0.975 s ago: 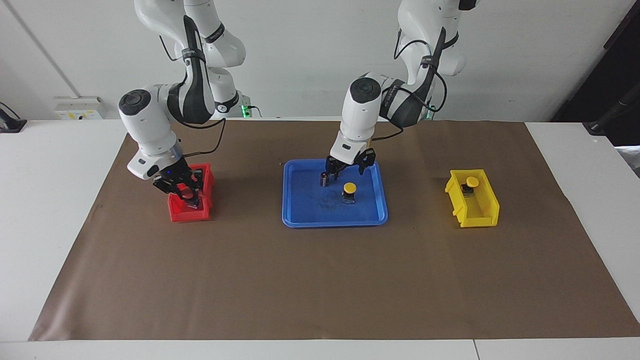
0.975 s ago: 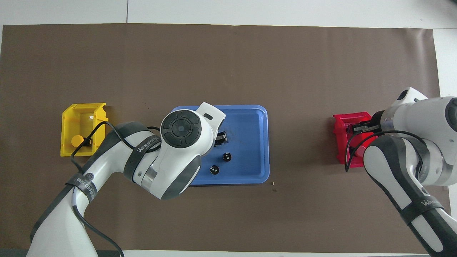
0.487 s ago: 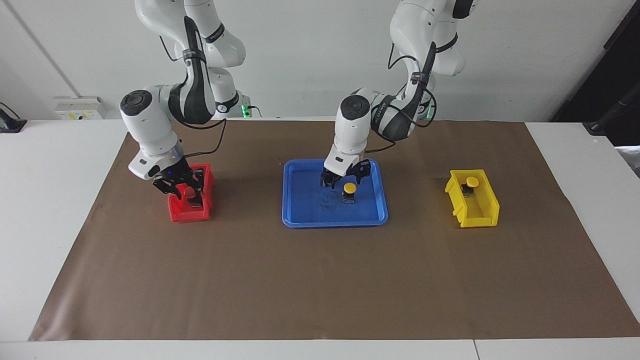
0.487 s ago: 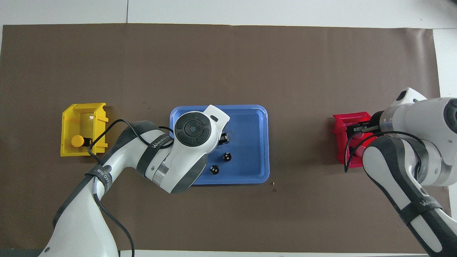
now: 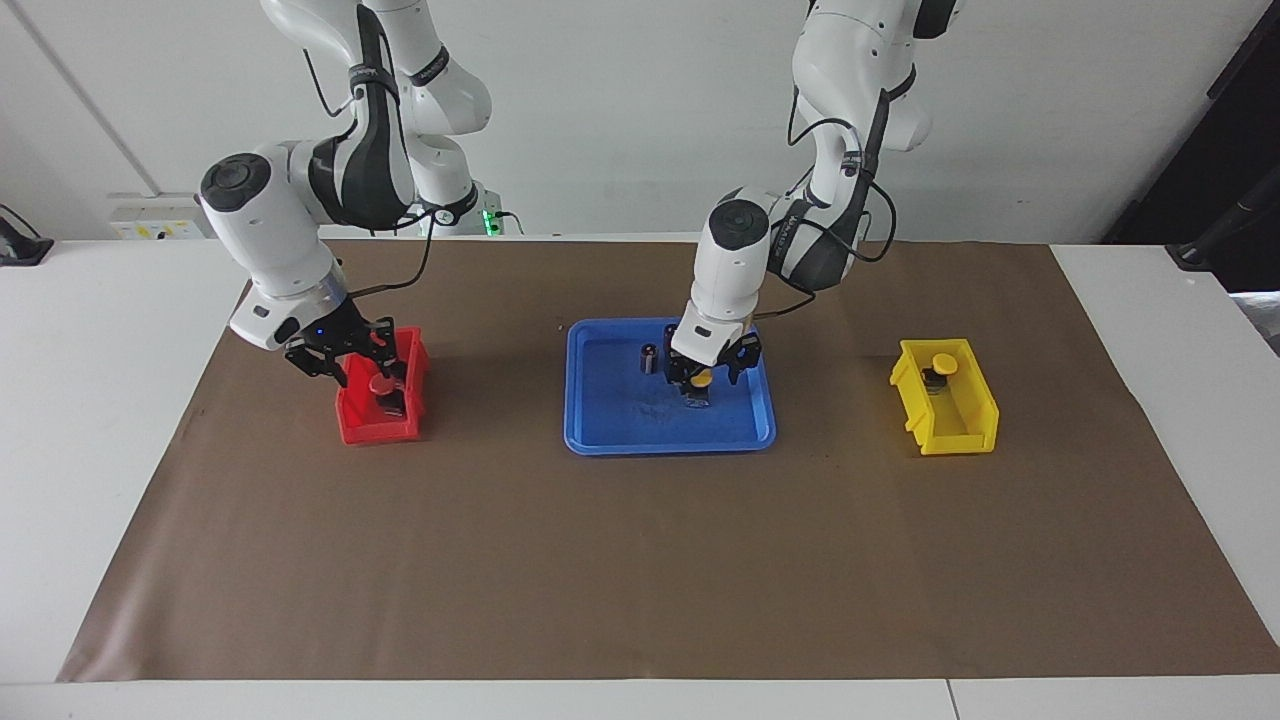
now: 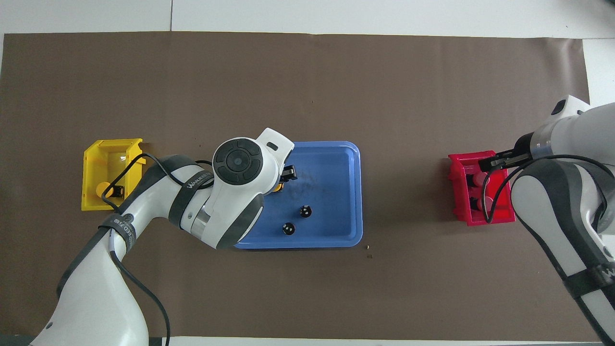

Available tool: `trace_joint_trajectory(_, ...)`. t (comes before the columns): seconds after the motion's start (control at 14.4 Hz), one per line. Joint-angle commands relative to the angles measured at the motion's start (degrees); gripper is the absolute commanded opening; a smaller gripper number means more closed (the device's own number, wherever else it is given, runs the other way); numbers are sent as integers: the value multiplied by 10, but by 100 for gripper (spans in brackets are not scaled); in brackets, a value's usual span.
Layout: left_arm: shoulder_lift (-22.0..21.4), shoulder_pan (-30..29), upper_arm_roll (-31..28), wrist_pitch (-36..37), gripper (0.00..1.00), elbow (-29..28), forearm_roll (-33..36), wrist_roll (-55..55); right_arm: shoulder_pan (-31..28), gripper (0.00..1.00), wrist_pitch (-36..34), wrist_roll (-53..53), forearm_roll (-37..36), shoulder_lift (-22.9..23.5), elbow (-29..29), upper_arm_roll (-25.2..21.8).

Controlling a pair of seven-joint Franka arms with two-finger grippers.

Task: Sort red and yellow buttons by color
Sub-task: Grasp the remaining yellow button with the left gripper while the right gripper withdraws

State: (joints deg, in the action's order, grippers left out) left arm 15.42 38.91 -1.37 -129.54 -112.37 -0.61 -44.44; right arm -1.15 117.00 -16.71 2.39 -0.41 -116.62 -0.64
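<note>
One yellow button [image 5: 703, 378] stands in the blue tray [image 5: 610, 425]. My left gripper [image 5: 706, 374] is low over it and open, a finger on each side of the cap. In the overhead view the left hand hides most of this button [image 6: 277, 188]. The other yellow button [image 5: 943, 363] sits in the yellow bin [image 5: 960, 430]; it also shows in the overhead view [image 6: 102, 190]. A red button [image 5: 381, 382] sits in the red bin [image 5: 375, 430]. My right gripper [image 5: 345, 358] is open and empty just above that bin's edge. The overhead view shows a second red button in that bin.
Two small dark cylinders [image 6: 305, 211] [image 6: 288, 229] stand in the blue tray [image 6: 336, 158], nearer to the robots than the yellow button; one of them [image 5: 649, 357] shows in the facing view. A brown mat [image 5: 640, 560] covers the table.
My left gripper has moved a little way to the yellow button and come down around it. My right gripper has let go of a red button in the red bin and lifted away.
</note>
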Motion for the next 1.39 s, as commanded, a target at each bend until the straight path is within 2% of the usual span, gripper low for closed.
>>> trace_joint_trajectory(0.0,2,-3,2,-14,87,-4,12,3,-3,70,-90,11,7,1,78,5)
trace_joint_trajectory(0.07,2,-3,2,-16,86,-3,10,0,-3,75,-132,22,3,2,110,5)
trace_joint_trajectory(0.21,3,-2,3,-20,86,-4,9,-1,-8,100,-185,26,1,0,146,1)
trace_joint_trajectory(0.56,3,-1,3,-21,85,-4,-19,-2,-45,100,-285,31,-7,-1,204,-2)
trace_joint_trajectory(0.7,3,1,3,-19,82,-5,-20,-2,-60,100,-296,54,-14,2,220,-2)
trace_joint_trajectory(0.77,3,2,3,-17,77,-6,-20,-2,-60,100,-297,66,-16,1,221,-1)
trace_joint_trajectory(0.97,2,5,3,-10,38,-4,-21,-5,-39,100,-311,105,-33,-3,219,-3)
trace_joint_trajectory(1.11,2,5,3,-7,21,-4,-22,-6,-27,100,-314,105,-40,-4,221,-29)
trace_joint_trajectory(1.32,2,5,3,-7,13,-4,-25,-10,-10,100,-311,106,-40,-20,201,-40)
